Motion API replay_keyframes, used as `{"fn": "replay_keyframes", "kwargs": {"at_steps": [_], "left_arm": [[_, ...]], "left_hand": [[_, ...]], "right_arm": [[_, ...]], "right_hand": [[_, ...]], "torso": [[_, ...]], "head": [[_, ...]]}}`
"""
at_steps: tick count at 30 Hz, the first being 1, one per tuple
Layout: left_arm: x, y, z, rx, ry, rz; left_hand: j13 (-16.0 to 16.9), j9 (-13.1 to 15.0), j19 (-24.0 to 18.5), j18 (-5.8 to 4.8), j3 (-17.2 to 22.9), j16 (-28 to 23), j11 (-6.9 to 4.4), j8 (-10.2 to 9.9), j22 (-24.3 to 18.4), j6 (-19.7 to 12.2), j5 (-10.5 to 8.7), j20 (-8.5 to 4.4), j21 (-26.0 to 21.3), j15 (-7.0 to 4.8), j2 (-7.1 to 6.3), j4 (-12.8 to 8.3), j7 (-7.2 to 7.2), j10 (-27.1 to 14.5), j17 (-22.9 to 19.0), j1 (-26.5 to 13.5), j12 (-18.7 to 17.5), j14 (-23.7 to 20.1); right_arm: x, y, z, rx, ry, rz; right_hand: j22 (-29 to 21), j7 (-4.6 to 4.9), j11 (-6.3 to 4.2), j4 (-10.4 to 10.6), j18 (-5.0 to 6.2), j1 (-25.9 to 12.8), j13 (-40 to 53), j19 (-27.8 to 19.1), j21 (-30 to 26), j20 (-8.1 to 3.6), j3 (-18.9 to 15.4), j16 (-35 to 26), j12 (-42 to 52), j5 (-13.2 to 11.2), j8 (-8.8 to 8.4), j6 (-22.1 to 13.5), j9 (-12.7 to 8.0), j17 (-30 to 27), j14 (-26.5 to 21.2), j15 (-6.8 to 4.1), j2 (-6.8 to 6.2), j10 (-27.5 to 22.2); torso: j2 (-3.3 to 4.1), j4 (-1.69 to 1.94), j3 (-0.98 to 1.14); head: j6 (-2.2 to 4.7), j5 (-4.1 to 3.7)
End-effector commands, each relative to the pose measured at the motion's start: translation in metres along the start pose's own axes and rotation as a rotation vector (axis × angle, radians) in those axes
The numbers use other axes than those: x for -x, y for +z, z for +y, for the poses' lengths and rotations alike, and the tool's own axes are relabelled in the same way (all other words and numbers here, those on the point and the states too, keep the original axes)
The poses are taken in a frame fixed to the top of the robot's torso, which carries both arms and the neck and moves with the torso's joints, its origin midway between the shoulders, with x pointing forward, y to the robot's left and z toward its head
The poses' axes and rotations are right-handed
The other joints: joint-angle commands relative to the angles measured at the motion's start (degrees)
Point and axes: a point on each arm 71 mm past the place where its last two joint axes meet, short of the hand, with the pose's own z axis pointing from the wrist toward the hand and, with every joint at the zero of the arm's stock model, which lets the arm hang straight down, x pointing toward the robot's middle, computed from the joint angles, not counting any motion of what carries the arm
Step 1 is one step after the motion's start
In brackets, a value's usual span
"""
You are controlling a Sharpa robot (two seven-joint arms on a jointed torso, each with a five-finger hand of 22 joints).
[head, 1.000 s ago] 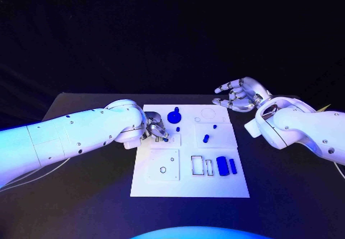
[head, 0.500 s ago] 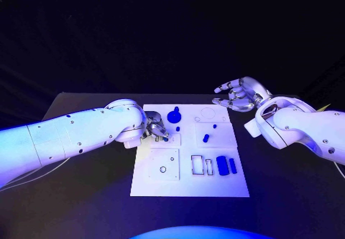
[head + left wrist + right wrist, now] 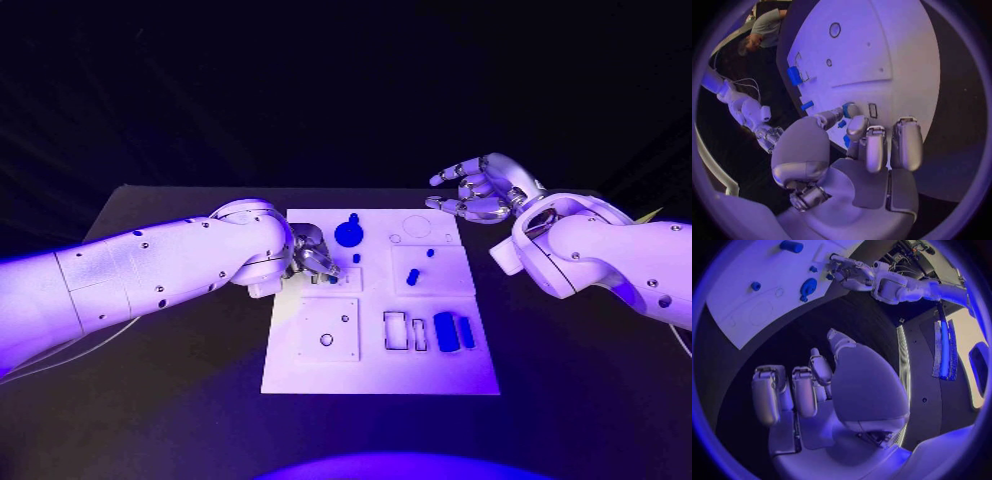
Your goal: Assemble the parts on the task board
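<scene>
The white task board (image 3: 378,372) lies in the middle of the black table. My left hand (image 3: 309,260) hovers low over the board's left part, fingers curled, and pinches a small blue part (image 3: 844,124) between thumb and fingertips (image 3: 857,125). A blue round-headed part (image 3: 349,235), a small blue peg (image 3: 356,258) and a short blue piece (image 3: 413,276) stand further in on the board. Two blue blocks (image 3: 447,331) sit by the rectangular slots. My right hand (image 3: 482,190) is raised beyond the board's far right corner, fingers apart and holding nothing.
The board (image 3: 736,300) also appears in the right wrist view, with the round-headed part (image 3: 807,287) and my left hand (image 3: 845,272) on it. Bare black table (image 3: 577,380) surrounds the board on both sides. A round recess (image 3: 417,227) lies at the board's far right.
</scene>
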Motion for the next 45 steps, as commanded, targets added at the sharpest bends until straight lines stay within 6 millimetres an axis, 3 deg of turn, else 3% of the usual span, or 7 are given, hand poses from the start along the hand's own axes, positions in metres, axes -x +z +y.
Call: {"fn": "replay_keyframes", "kwargs": {"at_steps": [1,23,28,38,39,42,45], "left_arm": [[-0.002,0.001,-0.001,0.0,0.012,0.014],[-0.001,-0.002,0.003,-0.001,0.003,0.004],[0.004,-0.009,0.004,-0.011,-0.011,-0.013],[0.019,-0.024,0.004,-0.045,-0.063,-0.031],[0.022,-0.026,0.004,-0.047,-0.066,-0.031],[0.031,-0.032,0.008,-0.046,-0.071,-0.036],[0.046,-0.037,0.016,-0.03,-0.071,-0.059]], "left_hand": [[0.1,0.1,0.4,-0.71,-1.5,0.2,-0.2,-0.3,0.1,0.0,-0.38,-0.06,0.0,-0.38,-0.45,0.7,0.3,0.3,15.1,0.2,0.1,6.0],[0.4,0.5,0.4,-0.7,-7.1,0.2,-0.22,-0.8,0.1,0.3,-0.42,-0.09,-0.1,-0.41,-1.01,4.0,0.27,0.4,15.1,1.4,0.1,6.0],[0.2,0.9,0.3,-0.67,-11.6,0.2,-0.13,-1.1,0.0,-0.1,-0.41,-0.09,-0.2,-0.38,-2.09,7.1,0.4,0.0,15.1,2.1,-0.1,6.0],[-0.9,1.0,0.0,-0.55,-13.4,0.2,0.0,-1.5,-0.6,-0.6,-0.39,-0.04,-0.5,-0.31,-2.48,7.8,0.56,-0.8,15.1,2.5,-0.9,6.0],[-2.9,0.6,-0.9,-0.25,-14.3,0.2,0.41,-2.5,-2.1,-1.8,-0.38,0.16,-1.3,0.0,-2.26,7.8,1.03,-2.3,15.1,2.8,-2.4,6.0],[-4.2,-0.2,-1.5,-0.07,-15.7,0.0,1.1,-4.4,-3.0,-3.2,-0.34,0.67,-1.9,0.58,-1.68,7.9,1.85,-3.7,14.7,3.1,-3.5,5.8],[-5.7,-3.1,-2.1,0.08,-17.3,-0.6,2.81,-9.7,-4.0,-6.6,-0.23,1.86,-2.5,1.96,-0.87,7.9,3.88,-5.3,14.0,4.3,-4.6,5.5]], "right_arm": [[-0.001,0.0,0.002,0.023,-0.003,0.014],[-0.001,0.0,0.002,0.024,-0.003,0.013],[-0.001,0.0,0.001,0.023,-0.003,0.015],[0.001,0.001,-0.002,0.017,-0.006,0.009],[0.001,0.001,-0.002,0.016,-0.006,0.009],[0.001,0.002,-0.003,0.013,-0.007,0.007],[0.002,0.002,-0.004,0.011,-0.007,0.006]], "right_hand": [[11.6,-0.13,-0.16,0.3,0.88,-0.7,-0.1,3.6,-0.3,0.29,0.1,-0.2,-0.3,0.1,0.33,-0.4,-0.1,9.3,4.6,0.19,0.04,-0.2],[11.6,-0.13,-0.16,0.4,0.87,-0.9,-0.1,3.6,-0.3,0.28,0.0,-0.2,-0.2,-0.1,0.39,-0.4,-0.1,9.3,4.6,0.19,-0.07,-0.2],[11.6,-0.14,-0.15,0.6,0.88,-1.1,-0.1,3.6,-0.3,0.28,-0.1,-0.2,-0.2,-0.2,0.42,-0.4,-0.1,9.3,4.6,0.19,-0.2,-0.2],[11.5,-0.14,-0.15,0.6,0.89,-1.2,-0.1,3.6,-0.3,0.28,-0.2,-0.2,-0.3,-0.3,0.43,-0.4,-0.2,9.3,4.6,0.19,-0.29,-0.2],[11.5,-0.14,-0.15,0.6,0.89,-1.2,-0.1,3.6,-0.3,0.28,-0.2,-0.2,-0.3,-0.3,0.43,-0.4,-0.2,9.3,4.6,0.19,-0.29,-0.2],[11.5,-0.14,-0.15,0.6,0.89,-1.2,-0.1,3.6,-0.3,0.28,-0.2,-0.2,-0.3,-0.3,0.43,-0.4,-0.2,9.3,4.6,0.19,-0.29,-0.2],[11.5,-0.14,-0.15,0.6,0.89,-1.2,-0.1,3.6,-0.3,0.28,-0.2,-0.2,-0.3,-0.3,0.43,-0.4,-0.2,9.3,4.6,0.19,-0.29,-0.2]], "torso": [[0.01,0.0,0.01],[0.0,-0.03,-0.06],[-0.03,0.05,-0.08],[-0.07,0.02,-0.09],[-0.11,0.03,-0.11],[-0.15,0.03,-0.05],[-0.23,0.11,0.03]], "head": [[-0.04,0.0],[0.11,0.02],[0.18,-0.02],[0.85,-0.02],[0.96,-0.02],[1.38,-0.04],[1.59,0.08]]}}
